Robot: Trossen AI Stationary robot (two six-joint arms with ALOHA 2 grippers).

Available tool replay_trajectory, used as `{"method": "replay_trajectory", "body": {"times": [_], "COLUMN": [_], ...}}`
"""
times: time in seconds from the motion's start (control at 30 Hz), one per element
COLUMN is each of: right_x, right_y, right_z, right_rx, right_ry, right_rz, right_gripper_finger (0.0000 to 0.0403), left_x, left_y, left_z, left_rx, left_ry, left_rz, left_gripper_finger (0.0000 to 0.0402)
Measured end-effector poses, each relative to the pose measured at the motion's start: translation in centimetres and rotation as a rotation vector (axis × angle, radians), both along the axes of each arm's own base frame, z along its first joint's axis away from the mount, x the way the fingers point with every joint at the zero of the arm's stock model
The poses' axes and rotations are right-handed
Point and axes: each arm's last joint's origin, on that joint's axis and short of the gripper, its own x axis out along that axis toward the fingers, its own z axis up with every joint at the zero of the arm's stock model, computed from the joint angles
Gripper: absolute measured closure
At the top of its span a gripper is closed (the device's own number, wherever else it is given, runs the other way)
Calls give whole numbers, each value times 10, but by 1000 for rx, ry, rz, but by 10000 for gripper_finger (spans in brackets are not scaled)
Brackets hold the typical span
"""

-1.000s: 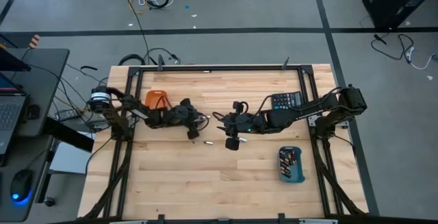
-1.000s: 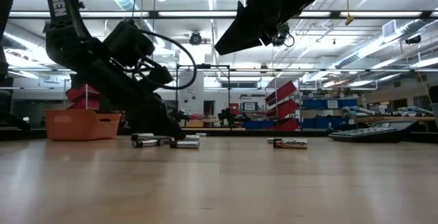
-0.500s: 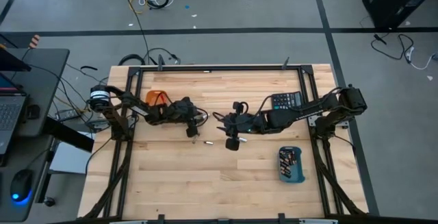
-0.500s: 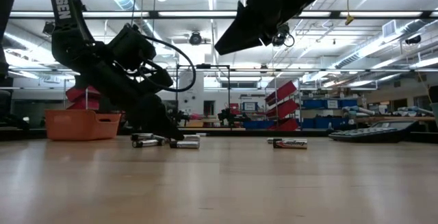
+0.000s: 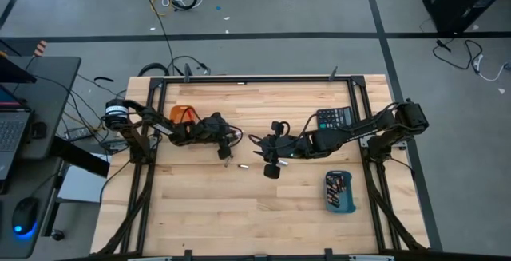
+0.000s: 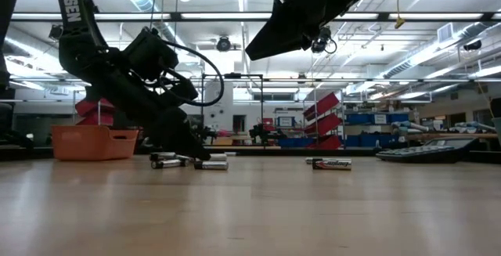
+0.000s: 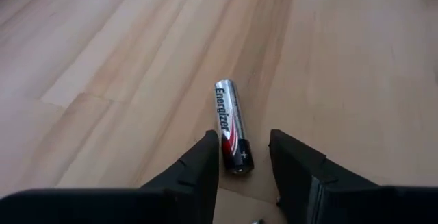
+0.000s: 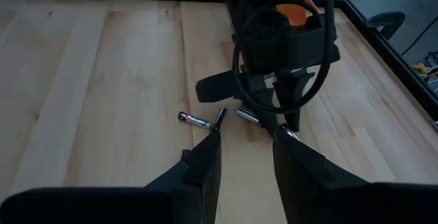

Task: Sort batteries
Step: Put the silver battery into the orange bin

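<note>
Left wrist view: left end effector [image 7: 243,157], fingers parted, straddles a battery [image 7: 231,125] amid bare tabletop [image 7: 102,66].

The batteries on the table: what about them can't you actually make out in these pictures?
- High view: loose batteries are specks; type unreadable.
- Low view: the left arm hides part of the battery cluster.
- Left wrist view: the left end effector straddles one battery; contact unclear.
- Blue tray: contents too small to count.
</note>
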Motion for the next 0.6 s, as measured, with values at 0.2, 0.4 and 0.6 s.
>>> {"method": "replay_trajectory", "body": {"times": [0.2,0.4,0.6], "right_x": [0,0,0], "right_y": [1,1,1], "right_z": [0,0,0], "right_rx": [0,0,0], "right_ry": [0,0,0], "right_rz": [2,2,2], "right_gripper_finger": [284,284,284], "left_x": [-1,-2,-2], "left_y": [1,3,3], "left_z": [-1,-1,-1], "left_rx": [-32,-10,-16], "left_ry": [-7,2,2], "left_rz": [69,157,158], "left_gripper_finger": [275,278,315]}}
